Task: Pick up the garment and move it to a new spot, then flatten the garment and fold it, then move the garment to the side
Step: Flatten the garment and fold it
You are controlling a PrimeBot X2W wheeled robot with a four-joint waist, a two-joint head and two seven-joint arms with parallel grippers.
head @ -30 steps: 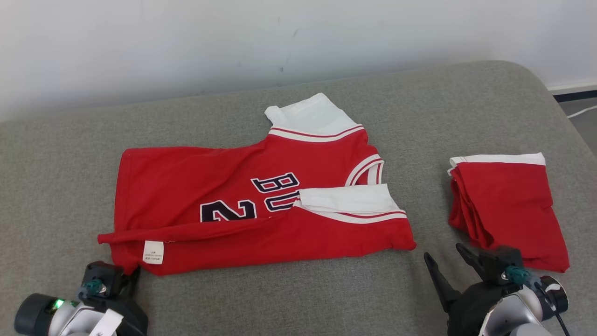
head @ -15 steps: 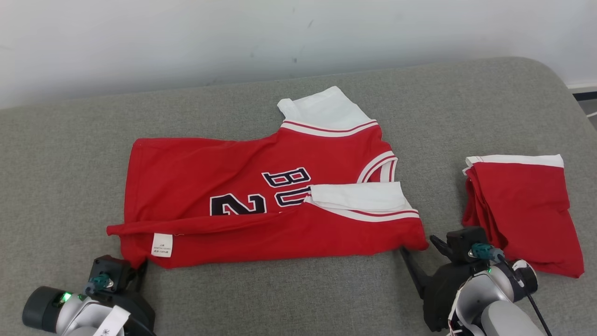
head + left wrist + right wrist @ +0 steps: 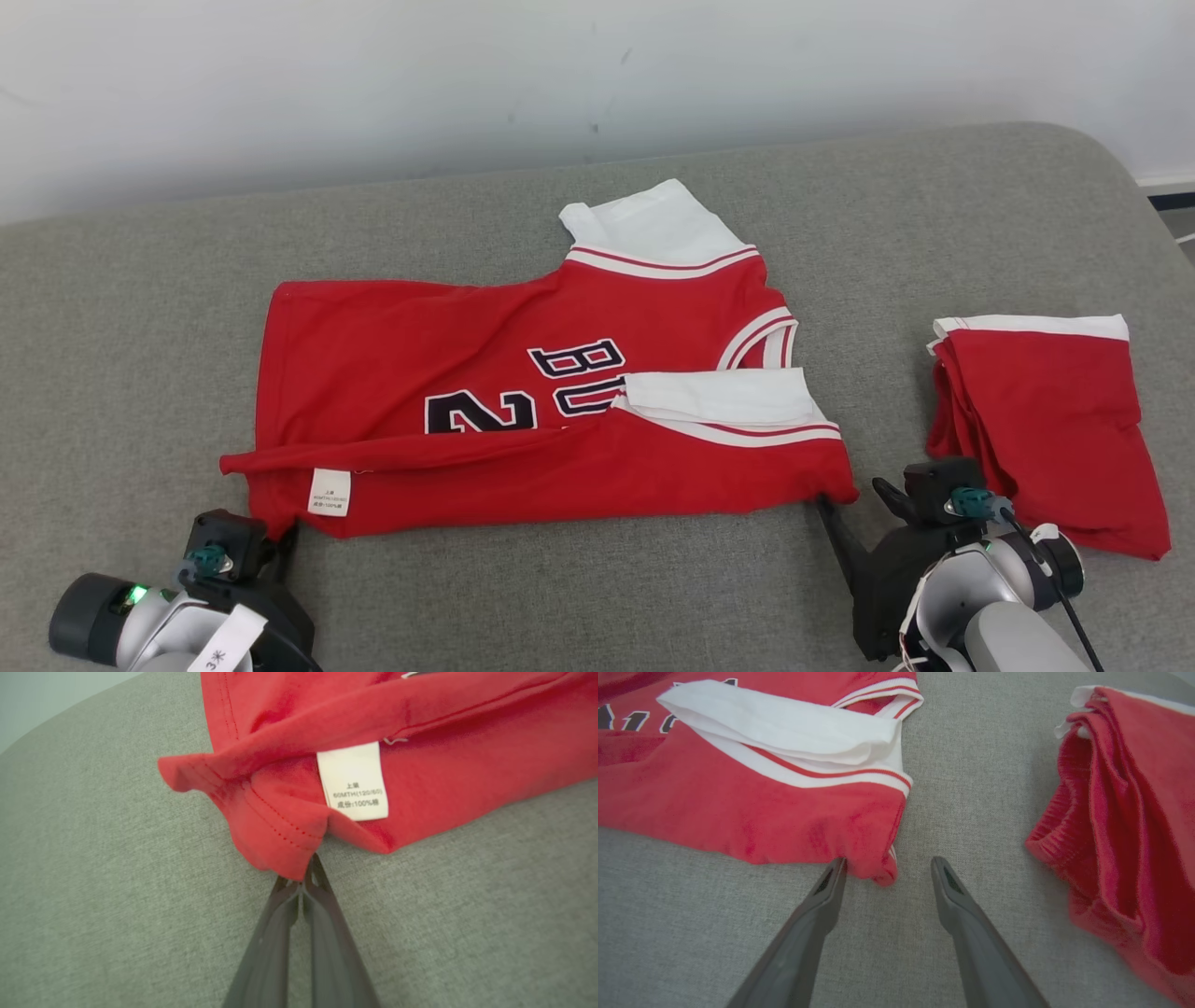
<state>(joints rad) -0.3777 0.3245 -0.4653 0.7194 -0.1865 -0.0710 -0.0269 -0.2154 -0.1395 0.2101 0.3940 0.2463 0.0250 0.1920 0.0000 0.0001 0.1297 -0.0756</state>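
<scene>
Right hand (image 3: pixel 888 863) arrives at the jersey's (image 3: pixel 560 411) near corner, while the left hand (image 3: pixel 303 884) already has its own.

Over the last second the right hand has come away from beside the folded red piece (image 3: pixel 1046 420) and up to the jersey's lower right corner. Its fingers are spread wide, one on each side of that corner, with nothing pinched yet. The left hand has not moved and stays clamped on the hem corner just below the white care label (image 3: pixel 329 492). With both near corners covered, the next fold looks close to starting — probably once the right hand closes. The jersey lies mid-cushion (image 3: pixel 597 597), red with white trim and dark lettering. Its near long edge is already turned over, a white band sits on top, and the cloth is mostly flat.
</scene>
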